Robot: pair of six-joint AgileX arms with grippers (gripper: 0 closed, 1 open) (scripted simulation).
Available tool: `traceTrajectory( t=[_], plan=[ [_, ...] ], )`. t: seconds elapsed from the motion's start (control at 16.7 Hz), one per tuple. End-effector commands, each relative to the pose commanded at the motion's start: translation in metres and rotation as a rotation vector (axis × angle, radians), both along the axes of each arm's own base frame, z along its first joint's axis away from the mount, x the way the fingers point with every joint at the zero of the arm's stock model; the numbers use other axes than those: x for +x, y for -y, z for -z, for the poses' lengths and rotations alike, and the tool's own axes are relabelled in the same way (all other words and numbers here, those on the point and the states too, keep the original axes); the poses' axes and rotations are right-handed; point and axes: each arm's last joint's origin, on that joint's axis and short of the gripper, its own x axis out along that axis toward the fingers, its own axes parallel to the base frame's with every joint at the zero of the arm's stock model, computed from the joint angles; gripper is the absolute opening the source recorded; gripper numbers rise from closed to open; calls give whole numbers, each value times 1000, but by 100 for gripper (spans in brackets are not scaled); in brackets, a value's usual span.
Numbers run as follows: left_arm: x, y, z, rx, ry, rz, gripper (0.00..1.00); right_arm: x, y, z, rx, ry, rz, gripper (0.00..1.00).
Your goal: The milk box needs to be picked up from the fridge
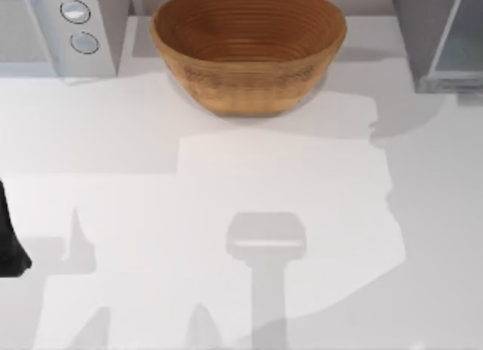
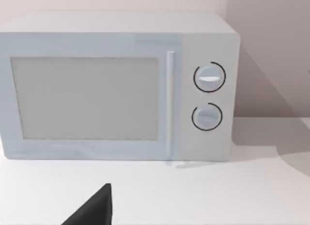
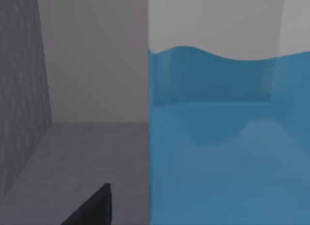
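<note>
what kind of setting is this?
Likely a simulated kitchen counter: a white microwave with two round knobs, a woven bowl, and a grey fridge at the top view's right, holding the blue milk box.

White desk (image 1: 226, 214), smooth and bare across the middle, crossed by clear-edged grey shadows. At the far left corner, a white microwave (image 2: 116, 84) with two round knobs (image 2: 209, 77) beside its door. At the middle of the far edge, a ribbed wooden bowl (image 1: 247, 44). Behind the desk, a plain pale wall (image 2: 271, 50), faintly pinkish. Directional light.
</note>
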Motion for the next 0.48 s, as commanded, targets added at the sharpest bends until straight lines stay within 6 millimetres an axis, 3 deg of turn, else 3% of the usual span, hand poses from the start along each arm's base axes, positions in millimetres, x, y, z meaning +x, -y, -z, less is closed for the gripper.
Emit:
traceTrajectory(
  t=[0.3,0.48],
  plan=[
    [0,0,0,0,0,0,100,3,1,1,0,-1,1,100],
    [0,0,0,0,0,0,100,24,2,2,0,-1,0,100]
  ],
)
